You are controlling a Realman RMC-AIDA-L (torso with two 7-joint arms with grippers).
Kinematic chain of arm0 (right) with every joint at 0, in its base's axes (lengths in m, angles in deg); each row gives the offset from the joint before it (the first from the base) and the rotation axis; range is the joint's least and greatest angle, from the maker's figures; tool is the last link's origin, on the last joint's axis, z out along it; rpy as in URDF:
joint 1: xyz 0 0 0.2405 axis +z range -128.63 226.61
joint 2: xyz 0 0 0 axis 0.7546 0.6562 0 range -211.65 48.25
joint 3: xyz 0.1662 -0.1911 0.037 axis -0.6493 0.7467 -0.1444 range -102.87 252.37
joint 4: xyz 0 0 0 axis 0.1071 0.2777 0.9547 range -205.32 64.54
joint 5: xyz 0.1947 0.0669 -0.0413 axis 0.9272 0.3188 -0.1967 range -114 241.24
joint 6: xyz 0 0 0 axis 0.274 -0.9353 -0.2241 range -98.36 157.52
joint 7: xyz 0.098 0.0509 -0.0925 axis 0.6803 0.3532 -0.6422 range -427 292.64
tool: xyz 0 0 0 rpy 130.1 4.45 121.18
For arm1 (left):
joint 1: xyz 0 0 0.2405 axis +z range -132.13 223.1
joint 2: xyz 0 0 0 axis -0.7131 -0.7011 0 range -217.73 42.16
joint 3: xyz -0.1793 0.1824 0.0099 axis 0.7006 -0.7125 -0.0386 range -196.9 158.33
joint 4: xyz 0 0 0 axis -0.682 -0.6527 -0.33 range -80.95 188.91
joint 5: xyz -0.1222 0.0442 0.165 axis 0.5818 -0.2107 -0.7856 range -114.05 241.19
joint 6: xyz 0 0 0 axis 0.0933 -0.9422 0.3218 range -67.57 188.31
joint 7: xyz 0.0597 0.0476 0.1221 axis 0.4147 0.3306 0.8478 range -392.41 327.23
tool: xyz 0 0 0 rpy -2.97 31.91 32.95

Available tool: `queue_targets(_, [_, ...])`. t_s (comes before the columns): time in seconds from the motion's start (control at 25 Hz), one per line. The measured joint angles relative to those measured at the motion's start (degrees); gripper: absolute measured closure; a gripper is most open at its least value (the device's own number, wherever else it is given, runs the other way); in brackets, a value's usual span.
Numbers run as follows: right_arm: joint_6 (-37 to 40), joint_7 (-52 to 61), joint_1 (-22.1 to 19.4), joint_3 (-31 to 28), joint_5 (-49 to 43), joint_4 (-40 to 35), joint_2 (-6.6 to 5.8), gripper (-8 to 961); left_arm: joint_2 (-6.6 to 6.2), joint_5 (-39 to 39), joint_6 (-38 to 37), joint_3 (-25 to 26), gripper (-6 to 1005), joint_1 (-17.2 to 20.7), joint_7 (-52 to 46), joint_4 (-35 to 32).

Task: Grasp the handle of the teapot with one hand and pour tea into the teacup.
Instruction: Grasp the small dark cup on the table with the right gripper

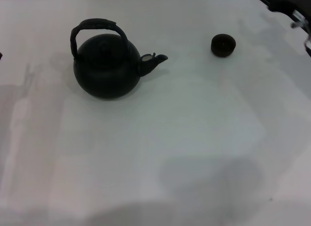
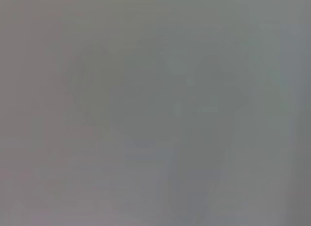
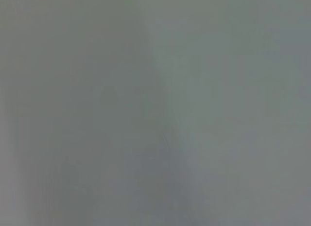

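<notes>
The matte black teapot stands upright on the white table at the left of the head view. Its lid is on and its short spout points right, toward the teacup. Its arched handle stands up over the lid with nothing holding it. The tiny black teacup sits apart at the back right, a good way from the spout. A dark part of my right arm shows at the top right corner, beyond the cup. My left arm is out of view. Both wrist views show only blank grey surface.
The table's far edge runs along the top of the head view. Soft shadows lie on the table at the left and at the front. Nothing else stands on the table.
</notes>
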Motion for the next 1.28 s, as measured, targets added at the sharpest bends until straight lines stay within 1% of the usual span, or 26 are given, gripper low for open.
queue_targets(0.04, [-0.21,2.01,0.53,2.41,-0.41,-1.43,-0.66,129,0.0,0.0,-0.29,0.0,152,0.0,-0.19,0.0])
queue_targets(0.12, [-0.54,5.49,1.86,4.78,-2.54,-3.06,-1.75,129,0.0,0.0,-0.85,-0.02,152,0.03,-0.49,0.02])
queue_targets(0.2, [-1.26,10.17,3.93,5.51,-7.24,-3.93,-2.86,130,0.02,-0.04,-1.18,-0.07,152,0.18,-0.54,0.08])
queue_targets(0.36, [-4.48,23.52,9.7,5.58,-22.63,-5.26,-5.1,131,0.07,-0.2,-1.23,-0.12,152,0.65,-0.56,0.2])
queue_targets(0.44, [-5.97,30.41,13.02,5.43,-30.76,-5.34,-5.89,133,0.08,-0.24,-1.27,-0.12,152,0.76,-0.57,0.24])
queue_targets(0.48, [-6.29,32.53,14.17,5.41,-33.34,-5.36,-6.07,134,0.09,-0.27,-1.29,-0.12,152,0.79,-0.57,0.25])
queue_targets(0.52, [-7.17,37.64,17.28,5.39,-40.23,-5.4,-6.39,135,0.09,-0.31,-1.32,-0.12,152,0.83,-0.58,0.25])
queue_targets(0.56, [-7.17,37.64,17.28,5.39,-40.23,-5.4,-6.39,136,0.09,-0.31,-1.32,-0.12,152,0.83,-0.58,0.25])
queue_targets(0.6, [-7.68,40.43,18.7,5.47,-43.74,-5.39,-6.43,137,0.09,-0.32,-1.33,-0.12,152,0.86,-0.59,0.25])
queue_targets(0.72, [-10.05,49.42,22.8,5.7,-55.66,-5.2,-6.31,140,0.09,-0.34,-1.41,-0.12,152,0.89,-0.6,0.25])
queue_targets(0.8, [-11.44,55.38,25.19,5.73,-63.64,-4.86,-5.99,142,0.09,-0.34,-1.43,-0.12,152,0.88,-0.61,0.25])
queue_targets(0.84, [-12.45,60.02,26.97,5.66,-70.12,-4.68,-5.58,143,0.09,-0.34,-1.43,-0.12,152,0.88,-0.6,0.24])
queue_targets(0.88, [-12.45,60.02,26.97,5.66,-70.12,-4.68,-5.58,144,0.09,-0.34,-1.43,-0.12,152,0.88,-0.6,0.24])
queue_targets(0.96, [-12.99,63.97,28.28,5.59,-75.31,-4.64,-5.11,146,0.09,-0.33,-1.43,-0.12,152,0.88,-0.61,0.24])
queue_targets(1.12, [-15.06,69.58,30.37,5.72,-83.46,-2.57,-3.81,150,0.15,-0.3,-1.44,-0.12,152,0.83,-0.61,0.24])
queue_targets(1.2, [-17.16,71.53,31.91,5.74,-86.52,0.4,-2.68,152,0.19,-0.29,-1.44,-0.12,152,0.78,-0.61,0.27])
queue_targets(1.24, [-18.72,72.6,33.1,5.79,-88.39,3.23,-1.74,154,0.19,-0.28,-1.44,-0.12,152,0.78,-0.61,0.28])
queue_targets(1.28, [-18.72,72.6,33.1,5.79,-88.39,3.23,-1.74,155,0.19,-0.26,-1.43,-0.11,152,0.78,-0.6,0.28])
